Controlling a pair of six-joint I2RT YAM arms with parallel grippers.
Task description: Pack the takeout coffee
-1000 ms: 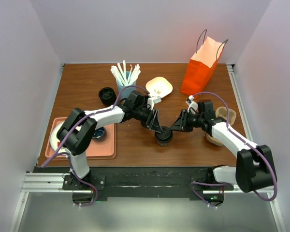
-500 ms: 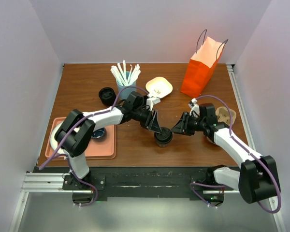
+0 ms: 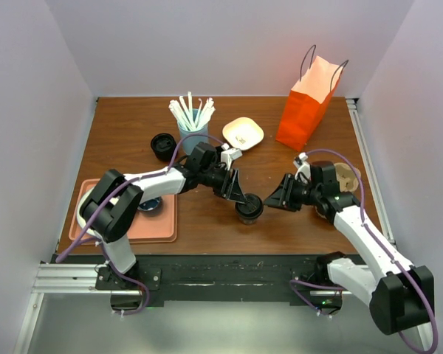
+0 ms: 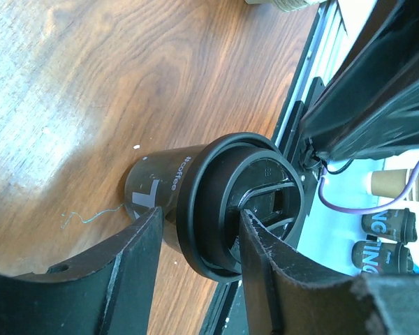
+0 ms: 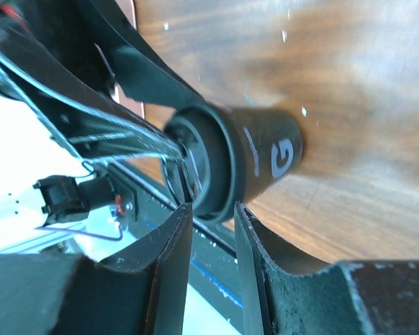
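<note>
Straddling upright takeout coffee point(image 3: 249, 209), left fingers point(image 4: 126, 262)

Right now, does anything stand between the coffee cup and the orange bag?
Nothing visible rests on the table between the coffee cup, held by the left hand, and the orange bag. The open right hand hangs just right of the cup, close beside that path; the cream dish sits clear to its left.

We see a matt black takeout coffee point(image 4: 153, 192) with a smooth, slightly glossy plastic lid point(image 4: 216, 209), a wood-grain desk point(image 4: 91, 77) with a soft sheen, rough-edged matt black fingers point(image 4: 119, 269), and an orange paper bag point(image 3: 306, 110).
</note>
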